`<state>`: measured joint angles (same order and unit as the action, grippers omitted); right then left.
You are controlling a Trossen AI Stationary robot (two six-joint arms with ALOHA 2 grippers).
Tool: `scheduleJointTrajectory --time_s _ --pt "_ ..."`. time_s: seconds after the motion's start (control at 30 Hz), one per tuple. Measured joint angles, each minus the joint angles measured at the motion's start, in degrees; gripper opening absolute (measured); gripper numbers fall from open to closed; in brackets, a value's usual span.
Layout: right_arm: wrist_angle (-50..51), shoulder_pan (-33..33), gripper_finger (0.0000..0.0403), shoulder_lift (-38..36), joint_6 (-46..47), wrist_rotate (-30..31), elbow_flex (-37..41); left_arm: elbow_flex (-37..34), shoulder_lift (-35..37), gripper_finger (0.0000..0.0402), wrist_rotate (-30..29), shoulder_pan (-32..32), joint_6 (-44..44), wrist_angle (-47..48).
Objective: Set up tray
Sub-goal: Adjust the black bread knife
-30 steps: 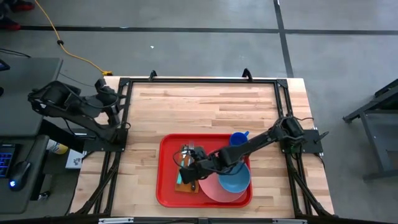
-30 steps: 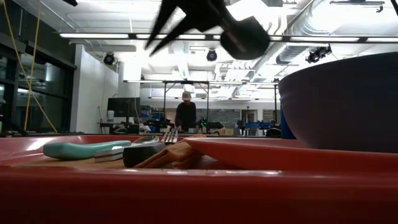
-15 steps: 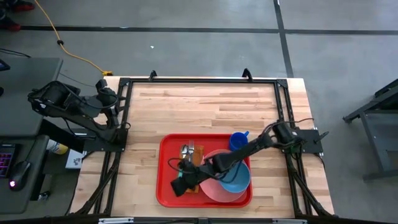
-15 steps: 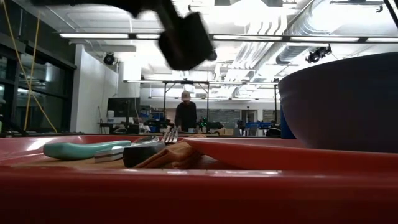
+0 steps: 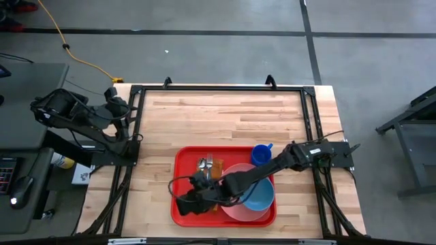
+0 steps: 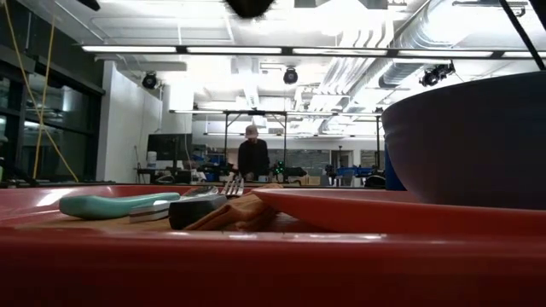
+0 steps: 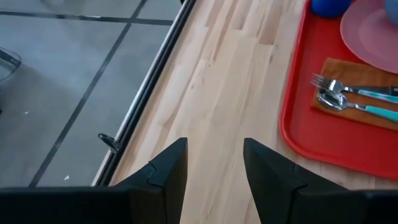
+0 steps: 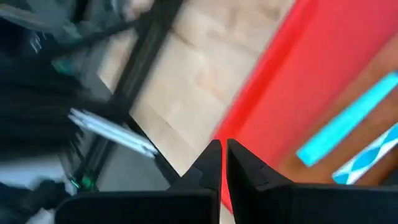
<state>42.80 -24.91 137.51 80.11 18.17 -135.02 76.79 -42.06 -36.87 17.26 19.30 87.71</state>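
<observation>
From above, one red plastic tray (image 5: pixel 185 160) is lying on the near half of the wooden table (image 5: pixel 225 116), a flat rectangle with rounded corners and a low rim. It is holding one round pink plate (image 5: pixel 231 207), one blue bowl (image 5: pixel 260 195) sitting on that plate, one blue cup (image 5: pixel 261 152) in its far right corner, and one orange-brown napkin (image 5: pixel 216 175) carrying a fork and a spoon. The right arm is reaching across the tray, and the right gripper (image 5: pixel 182 202) is hanging over the tray's near left part, just beside the napkin, its fingers pressed together and gripping nothing. The left gripper (image 5: pixel 126 121) is waiting off the table's left edge, well apart from the tray.

At table height, the tray's glossy red rim (image 6: pixel 256 260) is filling the foreground. Behind it, two teal-handled utensils (image 6: pixel 119 204) are lying on the crumpled napkin (image 6: pixel 239 213), the plate's edge (image 6: pixel 384 211) is running rightward, and the bowl's dark curved wall (image 6: pixel 478 145) is looming at the right. One person (image 6: pixel 252 156) is standing far back in the room.

Past the left wrist, two dark fingers (image 7: pixel 165 171) are standing partly apart with bare planks between them and nothing held; ahead of them the tray (image 7: pixel 311 134) is showing the napkin (image 7: pixel 357 93), a metal fork (image 7: pixel 329 84) and spoon (image 7: pixel 333 101) side by side, the plate (image 7: pixel 373 31) and the cup (image 7: pixel 333 6).

Past the right wrist, two fingers (image 8: pixel 208 165) are closing to a thin slit, empty, their tips hanging over the tray's rim (image 8: pixel 261 93); a teal handle (image 8: pixel 348 127) is lying to one side.
</observation>
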Motion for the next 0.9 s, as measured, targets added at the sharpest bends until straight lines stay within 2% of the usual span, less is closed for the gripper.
scheduleJointTrajectory --time_s 0.13,0.33,0.53,0.73,0.9 --pt "0.4 0.1 0.0000 -2.8 3.3 2.8 2.1 0.0 0.0 0.0186 0.1 0.0 0.0 1.1" --pt "10.7 -0.6 0.0000 -0.4 11.3 -7.5 2.4 0.0 0.0 0.0186 0.1 0.0 0.0 1.5" --pt "18.6 -0.5 0.0000 -0.7 15.7 -13.7 2.3 0.0 0.0 0.0186 0.0 0.0 0.0 2.4" --pt "15.2 1.0 0.0000 -0.7 15.0 -18.6 3.9 0.0 0.0 0.0186 -0.1 0.0 -0.1 2.4" --pt "8.2 1.5 0.0005 -0.6 14.6 -19.5 8.7 0.0 0.0 0.0186 -0.1 0.0 -1.1 2.3"
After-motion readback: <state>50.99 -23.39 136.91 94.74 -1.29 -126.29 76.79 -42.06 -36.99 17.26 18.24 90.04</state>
